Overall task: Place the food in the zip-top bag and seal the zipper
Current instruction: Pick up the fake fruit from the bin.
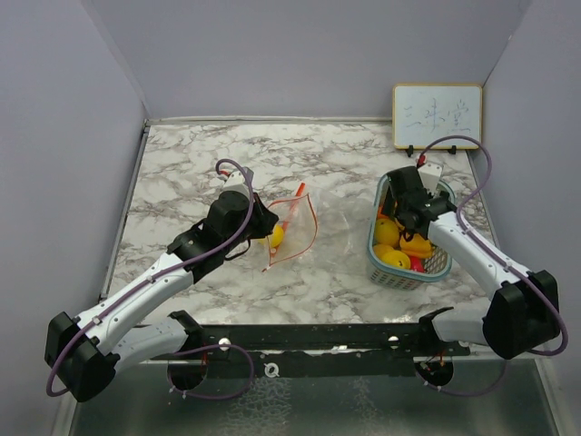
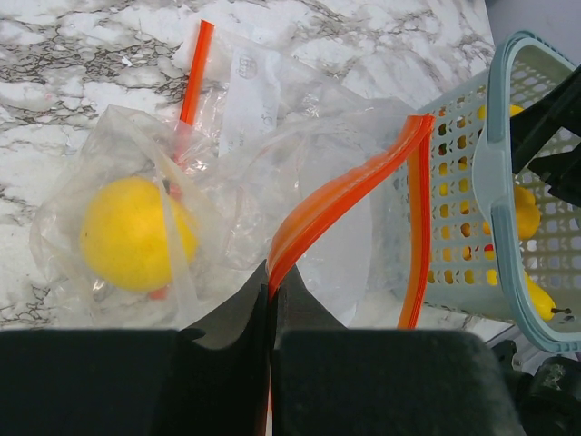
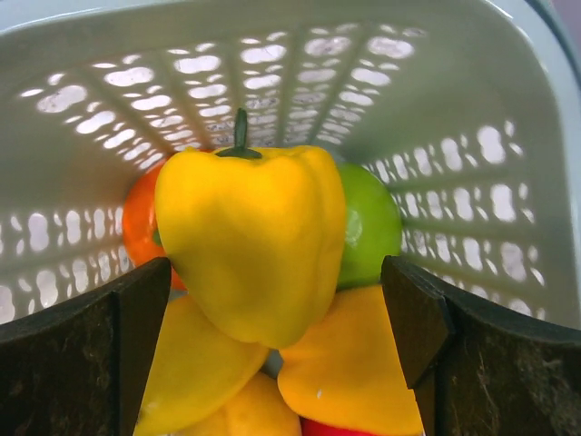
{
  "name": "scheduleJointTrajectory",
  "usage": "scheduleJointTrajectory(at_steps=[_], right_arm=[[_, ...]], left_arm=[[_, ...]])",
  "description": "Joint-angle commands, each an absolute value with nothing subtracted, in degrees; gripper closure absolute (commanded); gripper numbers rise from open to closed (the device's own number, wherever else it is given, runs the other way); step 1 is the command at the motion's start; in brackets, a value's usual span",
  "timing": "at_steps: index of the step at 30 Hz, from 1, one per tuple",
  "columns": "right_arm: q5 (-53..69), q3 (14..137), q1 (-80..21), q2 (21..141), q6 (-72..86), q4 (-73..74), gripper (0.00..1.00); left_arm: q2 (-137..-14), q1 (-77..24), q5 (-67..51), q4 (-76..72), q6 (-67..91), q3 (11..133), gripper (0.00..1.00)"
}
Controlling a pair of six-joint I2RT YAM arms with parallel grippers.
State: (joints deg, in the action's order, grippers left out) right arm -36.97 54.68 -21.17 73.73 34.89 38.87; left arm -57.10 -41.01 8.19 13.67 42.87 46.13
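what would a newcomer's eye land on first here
A glossy yellow plastic bell pepper lies in the teal mesh basket at right, between the open right gripper's fingers. Left of it, the left gripper pinches the orange zipper of a clear zip-top bag holding a round yellow fruit.

right hand [image 3: 277,309] hemmed by basket [image 3: 436,100] walls, fruit [image 3: 250,236]

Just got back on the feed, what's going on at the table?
The left gripper is shut on the orange zipper strip of the clear zip-top bag. One round yellow fruit lies inside, and the bag is unsealed. The right gripper is open, down in the teal mesh basket, straddling a glossy yellow bell pepper that tops the other fruits.
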Motion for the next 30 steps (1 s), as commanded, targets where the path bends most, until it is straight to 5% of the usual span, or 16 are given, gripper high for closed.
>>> scheduleJointTrajectory(at_steps=[1,8,14,20,30], right_arm=[[-35.2,50.2,-20.1,73.7,26.1,24.5,0.0],[-33.4,46.2,-18.1,74.1,22.9,17.9,0.09],[-34.5,45.0,-17.9,70.6,22.9,18.0,0.56],[-25.9,47.9,-17.9,61.2,21.5,22.4,0.8],[19.0,55.4,-18.0,47.0,26.0,21.4,0.86]], left_arm=[[-56.3,-41.2,6.9,11.8,42.0,45.8,1.0],[-56.6,-41.2,6.2,11.7,41.7,45.5,1.0],[-56.0,-41.2,6.8,11.8,41.6,44.7,1.0],[-55.9,-41.2,7.0,11.9,41.8,44.7,1.0],[-56.0,-41.2,7.8,12.6,41.3,45.5,1.0]])
